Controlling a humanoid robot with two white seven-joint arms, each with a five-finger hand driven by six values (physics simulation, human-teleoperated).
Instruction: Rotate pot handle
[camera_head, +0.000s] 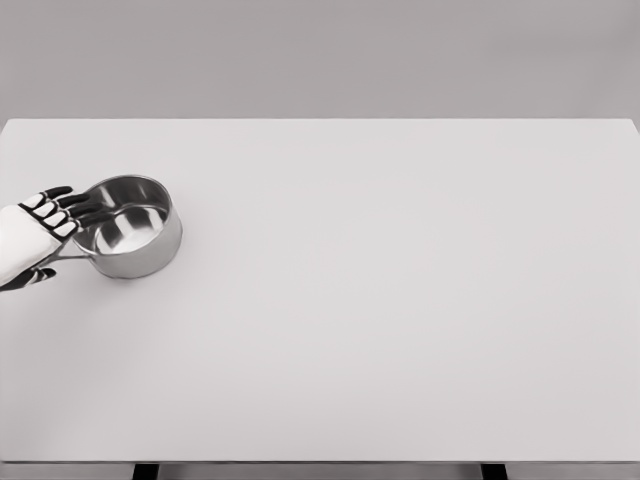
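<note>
1. The table (400, 330) is blocked only at its far-left part, by the pot (128, 227).
2. The pot's left rim and handle side are covered by the left hand (45, 232).
3. Open passage is offered right of and in front of the pot.

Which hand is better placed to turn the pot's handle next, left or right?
Left. The left hand is already at the pot on the table's far left, fingers over its rim, right by the handle. The right arm isn't in view at all.
</note>
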